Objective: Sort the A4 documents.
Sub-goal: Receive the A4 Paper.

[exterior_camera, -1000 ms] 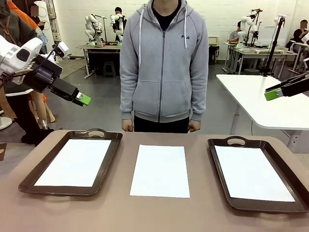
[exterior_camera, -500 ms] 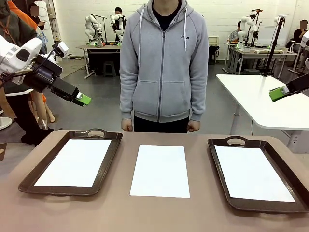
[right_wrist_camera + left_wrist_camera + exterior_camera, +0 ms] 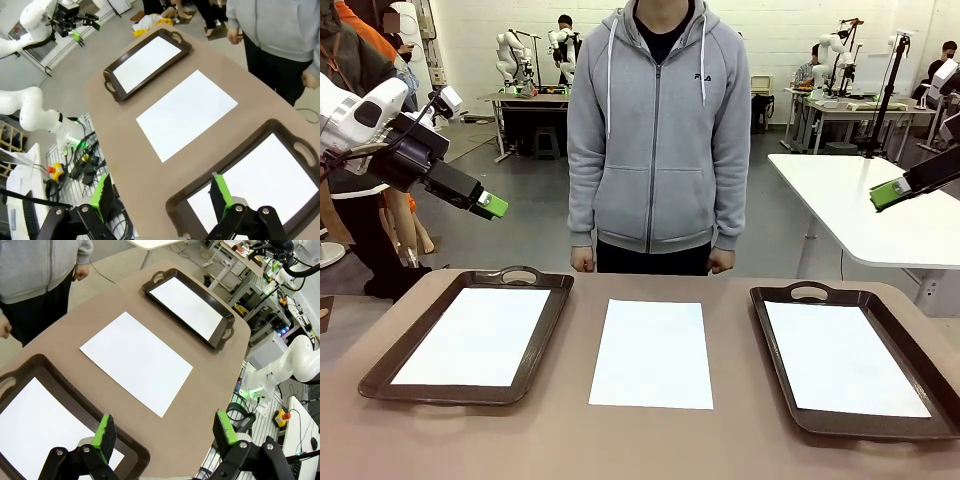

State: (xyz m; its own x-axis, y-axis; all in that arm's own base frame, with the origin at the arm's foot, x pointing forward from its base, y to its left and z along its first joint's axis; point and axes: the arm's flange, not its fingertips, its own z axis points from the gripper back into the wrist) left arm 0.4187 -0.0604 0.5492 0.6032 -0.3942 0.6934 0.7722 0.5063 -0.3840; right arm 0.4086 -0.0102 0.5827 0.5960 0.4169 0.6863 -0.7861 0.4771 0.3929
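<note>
R gripper point(image 3: 888, 193) has slid a touch back toward the table centre vs half a sec ago, roughly level w/ where it was a full sec back; L gripper point(image 3: 492, 205) hasn't budged, papers & trays same

L gripper hangs high over the floor off the table's point(image 3: 650, 440) left far corner, tip angled down toward the middle. In left wrist view its fingers point(image 3: 106, 426) stand wide apart w/ nothing between them. R gripper sits high at the right edge, well above & beyond the right tray point(image 3: 880, 428). Right wrist view shows its pads point(image 3: 218, 189) spread too, empty

A4 docs, 3 in sight, all flat, none touched:
- middle sheet point(image 3: 652, 352) lies on bare tabletop between the trays, long side running away from the robot, clear of both rims
- left sheet point(image 3: 475, 335) lies inside the left tray point(image 3: 440, 393), brown border showing all round
- right sheet point(image 3: 842, 358) lies inside the right tray, same way

Both trays dark brown w/ loop handles at the far ends, each slightly splayed outward. Person point(image 3: 658, 130) in grey zip hoodie stands at the far edge, centred behind the middle sheet, arms down, hands loosely curled near the table edge, not touching anything
</note>
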